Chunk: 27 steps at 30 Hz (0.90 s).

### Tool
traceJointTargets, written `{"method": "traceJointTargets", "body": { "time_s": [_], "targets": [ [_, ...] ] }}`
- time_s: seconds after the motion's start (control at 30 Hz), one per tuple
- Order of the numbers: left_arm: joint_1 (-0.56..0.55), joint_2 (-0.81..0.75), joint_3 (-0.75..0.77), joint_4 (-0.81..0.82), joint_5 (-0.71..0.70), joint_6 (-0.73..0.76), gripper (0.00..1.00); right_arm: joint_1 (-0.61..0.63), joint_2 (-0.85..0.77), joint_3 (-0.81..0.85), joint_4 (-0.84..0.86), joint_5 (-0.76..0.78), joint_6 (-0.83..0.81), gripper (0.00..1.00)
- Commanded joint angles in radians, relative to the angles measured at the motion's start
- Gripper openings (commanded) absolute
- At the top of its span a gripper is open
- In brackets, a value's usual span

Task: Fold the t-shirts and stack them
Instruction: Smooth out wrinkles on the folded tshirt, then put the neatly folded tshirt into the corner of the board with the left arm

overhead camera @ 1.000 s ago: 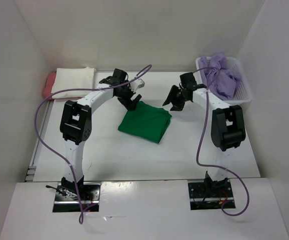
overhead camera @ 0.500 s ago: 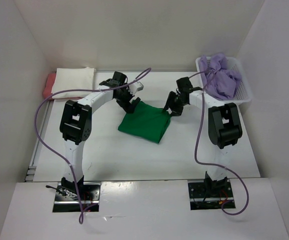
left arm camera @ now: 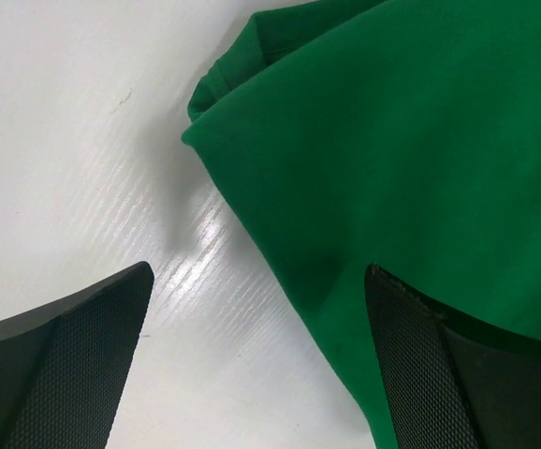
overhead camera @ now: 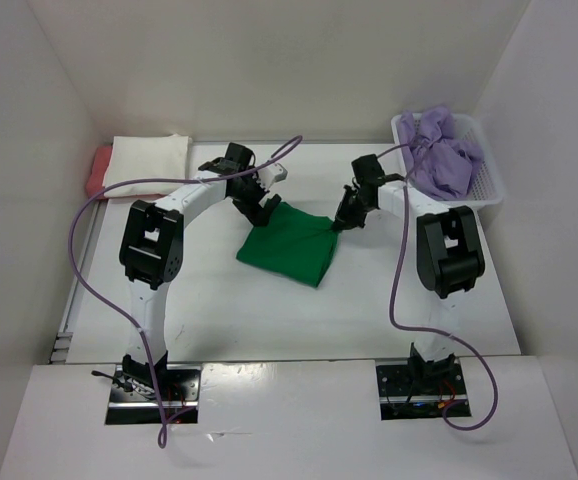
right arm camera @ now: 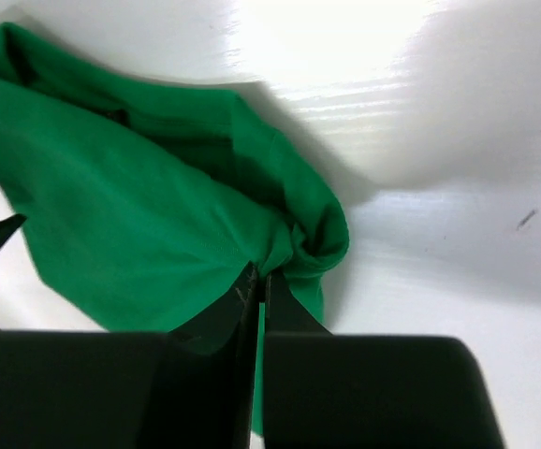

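Cream shirt (overhead camera: 149,160) is stacked on the red one (overhead camera: 96,172), purple shirt (overhead camera: 439,150) is in the basket (overhead camera: 490,186), and the green shirt (overhead camera: 289,245) looks mid-fold, with the right gripper (right arm camera: 256,279) pinching its corner and the left gripper (left arm camera: 258,273) wide open.

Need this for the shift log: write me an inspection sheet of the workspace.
surface: white table, glossy
job's things: green shirt folded, mid-table; cream shirt folded, lying on red shirt, far left; purple shirt crumpled in basket, far right
clutter: nothing seen
grippers: left gripper open, straddling the green shirt's edge; right gripper shut on its bunched corner
cables: purple cables, one looping from each arm down to its base
surroundings: white walls on three sides
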Motion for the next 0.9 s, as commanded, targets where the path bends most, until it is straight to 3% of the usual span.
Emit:
{"method": "traceJointTargets", "body": {
  "time_s": [0.0,0.1,0.13,0.17,0.27,0.47,0.73,0.87],
  "targets": [
    [0.005,-0.016,-0.005,0.011,0.016,0.001,1.0,0.009,-0.137,0.012,-0.017,0.033,0.024,0.0],
    [0.005,-0.016,-0.014,0.011,0.016,0.001,1.0,0.009,-0.148,0.001,-0.026,0.045,0.024,0.04],
    [0.005,-0.016,-0.014,0.011,0.025,0.001,1.0,0.009,-0.135,0.001,-0.026,0.045,0.024,0.11],
    [0.005,-0.016,-0.014,0.011,0.025,0.001,1.0,0.009,-0.119,0.001,-0.039,0.045,0.024,0.36],
    [0.014,-0.006,-0.004,0.011,0.068,-0.009,1.0,0.0,-0.055,0.021,-0.048,0.051,-0.001,0.5],
    [0.037,0.072,0.036,-0.077,0.315,-0.077,1.0,0.0,-0.082,0.006,-0.048,0.073,-0.012,0.58],
    [0.037,0.162,0.022,-0.193,0.403,-0.109,1.0,-0.009,-0.219,-0.082,-0.066,0.082,0.007,0.58],
    [0.005,0.185,-0.02,-0.184,0.47,-0.136,0.85,-0.028,-0.28,-0.082,-0.086,0.073,0.018,0.58]
  ]
}}
